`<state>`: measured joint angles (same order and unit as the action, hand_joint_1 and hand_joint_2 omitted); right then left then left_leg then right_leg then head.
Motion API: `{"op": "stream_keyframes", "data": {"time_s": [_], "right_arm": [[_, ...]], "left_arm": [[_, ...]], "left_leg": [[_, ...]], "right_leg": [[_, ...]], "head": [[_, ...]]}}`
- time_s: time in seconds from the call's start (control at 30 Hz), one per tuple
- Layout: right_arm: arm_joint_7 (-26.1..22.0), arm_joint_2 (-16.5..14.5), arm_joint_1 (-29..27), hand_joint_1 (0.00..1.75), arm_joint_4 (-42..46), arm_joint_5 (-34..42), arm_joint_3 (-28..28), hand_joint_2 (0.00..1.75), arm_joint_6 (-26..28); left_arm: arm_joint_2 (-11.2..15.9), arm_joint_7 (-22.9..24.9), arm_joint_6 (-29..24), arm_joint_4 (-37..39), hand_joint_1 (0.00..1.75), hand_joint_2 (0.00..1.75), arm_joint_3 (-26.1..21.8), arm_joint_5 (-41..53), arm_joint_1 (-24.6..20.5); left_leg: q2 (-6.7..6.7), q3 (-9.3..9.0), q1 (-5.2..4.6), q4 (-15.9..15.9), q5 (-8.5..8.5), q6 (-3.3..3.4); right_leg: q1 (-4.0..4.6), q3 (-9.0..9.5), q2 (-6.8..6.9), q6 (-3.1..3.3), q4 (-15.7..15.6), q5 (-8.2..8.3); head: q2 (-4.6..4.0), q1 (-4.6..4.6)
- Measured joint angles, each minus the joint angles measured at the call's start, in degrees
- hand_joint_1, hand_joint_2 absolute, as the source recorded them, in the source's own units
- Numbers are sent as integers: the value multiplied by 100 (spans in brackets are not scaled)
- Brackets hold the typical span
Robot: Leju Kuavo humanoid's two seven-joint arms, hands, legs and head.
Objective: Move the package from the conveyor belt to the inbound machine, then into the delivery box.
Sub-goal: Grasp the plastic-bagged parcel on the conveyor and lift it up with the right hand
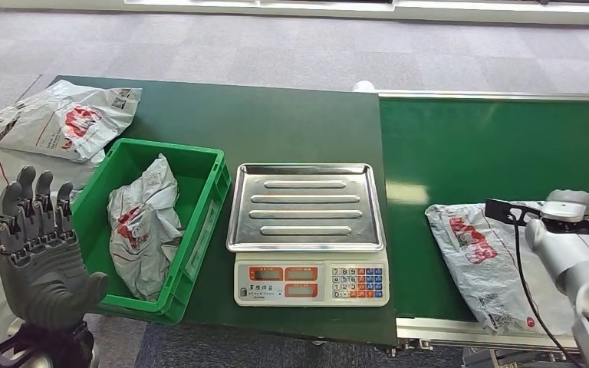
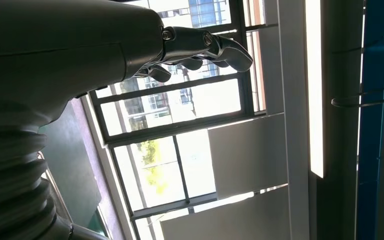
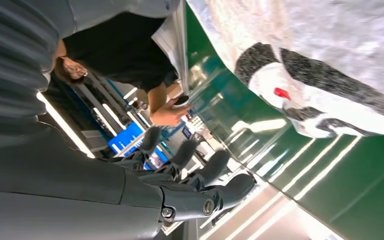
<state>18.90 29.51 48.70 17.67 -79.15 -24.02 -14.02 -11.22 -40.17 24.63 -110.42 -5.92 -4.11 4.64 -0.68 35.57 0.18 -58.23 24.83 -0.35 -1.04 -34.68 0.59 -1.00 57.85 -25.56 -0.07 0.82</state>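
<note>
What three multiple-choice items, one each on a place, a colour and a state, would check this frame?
1. Where does the package nearest the right arm lie?
A. on the scale tray
B. on the conveyor belt
C. in the bin

2. What colour is the bin?
A. green
B. blue
C. red

3. What is the left hand doing?
A. gripping a package
B. pressing the scale keys
C. raised, fingers apart, holding nothing

Key: 1 B, the package rests on the conveyor belt. 2 A, the bin is green. 3 C, the left hand is up beside the bin, empty. The scale tray is bare.
</note>
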Motion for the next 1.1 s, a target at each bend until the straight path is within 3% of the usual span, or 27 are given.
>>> {"op": "stream_keyframes", "data": {"time_s": [0.2,0.33,0.4,0.53,0.6,0.77,0.8,0.9,0.93,1.1], "right_arm": [[22,68,-20,0,-67,27,1,175,-306],[-462,65,-99,0,-96,137,25,175,-942],[-1281,55,-132,0,-101,305,28,175,-1342],[-3996,8,-150,0,-81,596,-77,175,-1935],[-4458,-34,-147,0,-50,657,-143,175,-2040],[-4655,-111,-159,0,33,794,-283,175,-2054],[-4720,-121,-178,28,52,833,-303,175,-2032],[-4957,-159,-276,159,137,976,-368,175,-1965],[-5028,-176,-324,175,176,1026,-393,175,-1929],[-5113,-278,-624,175,439,1246,-486,175,-1538]], "left_arm": [[-14,0,22,1,0,175,0,-1,0],[-21,0,51,4,0,175,0,7,-7],[-18,0,71,4,0,175,0,7,-13],[-5,0,225,4,0,175,-11,-14,-42],[-3,0,273,4,0,175,-22,-15,-66],[-3,0,269,5,0,175,-82,9,-100],[-3,0,256,4,0,175,-84,13,-105],[-3,0,231,2,0,175,-93,17,-104],[-3,0,229,-1,0,175,-97,17,-101],[-3,-2,236,-17,0,175,-110,5,-78]], "left_leg": [[4,-1,1,1,0,0],[4,1,1,1,0,0],[3,3,1,2,0,0],[7,1,1,2,0,0],[1,1,2,2,-1,1],[-9,1,3,2,-3,1],[-8,1,3,2,-3,1],[-8,1,3,2,-3,1],[-8,1,3,2,-2,1],[-7,0,4,2,-2,0]], "right_leg": [[2,-1,-1,0,0,0],[1,1,0,0,0,0],[1,1,0,0,0,0],[1,1,-5,0,0,1],[2,4,6,0,0,0],[3,9,15,-1,0,-1],[3,9,14,-1,0,-1],[3,9,14,-1,0,-1],[3,9,14,-1,0,-1],[5,9,14,-1,0,-2]], "head": [[0,1],[0,1],[0,-1],[0,0],[0,1],[0,1],[0,1],[0,0],[0,-1],[0,0]]}}
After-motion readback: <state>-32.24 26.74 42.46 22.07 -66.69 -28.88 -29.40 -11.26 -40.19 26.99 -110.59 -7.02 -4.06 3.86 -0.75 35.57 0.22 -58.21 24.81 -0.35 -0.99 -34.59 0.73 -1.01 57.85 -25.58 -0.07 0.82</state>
